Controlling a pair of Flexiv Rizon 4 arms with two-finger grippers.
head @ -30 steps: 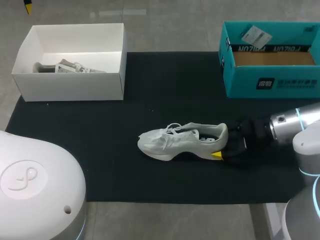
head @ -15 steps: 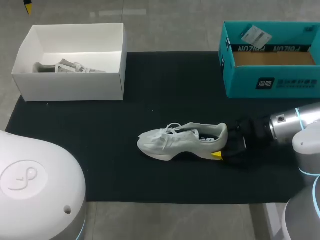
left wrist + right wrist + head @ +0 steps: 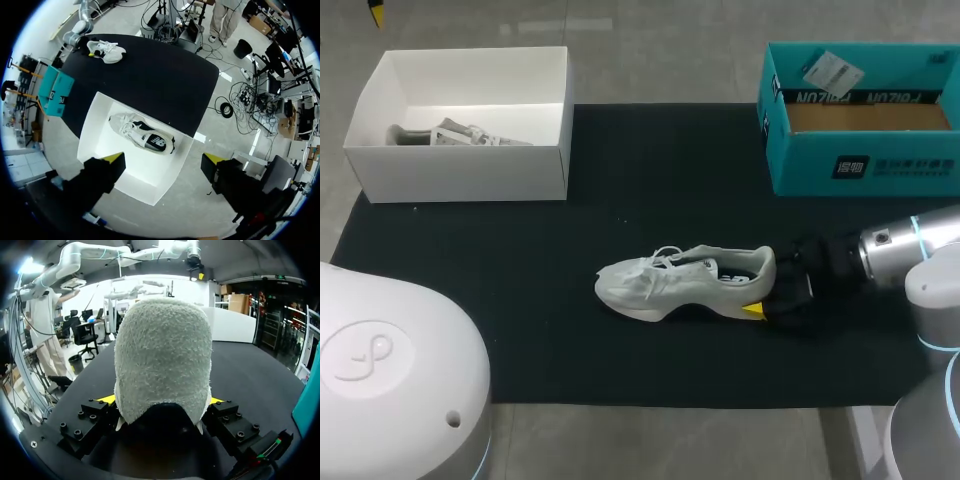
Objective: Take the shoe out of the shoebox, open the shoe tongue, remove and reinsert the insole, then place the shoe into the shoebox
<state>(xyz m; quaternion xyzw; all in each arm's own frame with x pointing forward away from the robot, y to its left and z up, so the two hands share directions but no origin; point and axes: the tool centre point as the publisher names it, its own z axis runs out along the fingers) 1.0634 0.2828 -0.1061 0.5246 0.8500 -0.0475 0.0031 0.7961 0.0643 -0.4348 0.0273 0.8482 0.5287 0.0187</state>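
Right gripper [image 3: 161,401] clamped on heel of pale grey shoe [image 3: 670,285], yellow tips pressing both sides; far finger hidden behind heel in head view. Shoe upright on black mat [image 3: 520,300]. Left gripper [image 3: 162,160] spread wide, empty, high above white box [image 3: 97,150] holding second shoe [image 3: 142,137].

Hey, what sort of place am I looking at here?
Probably a robot test bench: a gripper holds a shoe on a black mat, with a white shoebox and a teal box nearby.
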